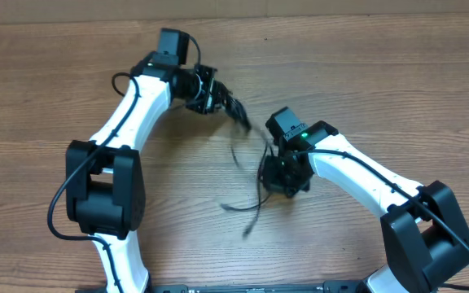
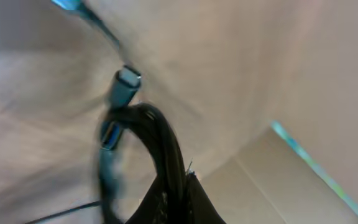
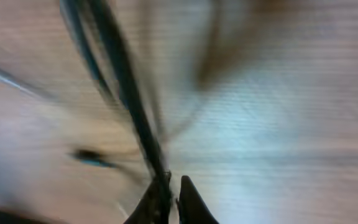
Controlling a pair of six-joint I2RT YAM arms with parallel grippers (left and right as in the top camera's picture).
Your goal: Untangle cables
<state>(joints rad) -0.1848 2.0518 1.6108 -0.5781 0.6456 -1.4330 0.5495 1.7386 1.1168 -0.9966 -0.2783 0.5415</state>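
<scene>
Nearer the base than the right gripper [image 1: 283, 175], loose ends of the cables [image 1: 234, 110] trail over the wooden table [image 1: 381, 89]. Its fingers [image 3: 188, 200] sit nearly together, pinching one strand, though blur smears the detail. Beyond and leftward of it, the left gripper [image 1: 215, 98] clamps a looped bundle, from which a metallic plug tip [image 2: 126, 86] juts out. Open tabletop runs on to the far edge.

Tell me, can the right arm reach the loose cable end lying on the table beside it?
Probably yes. The cable end lies close to the right gripper with bare table between, but the gripper seems shut on another cable.
</scene>
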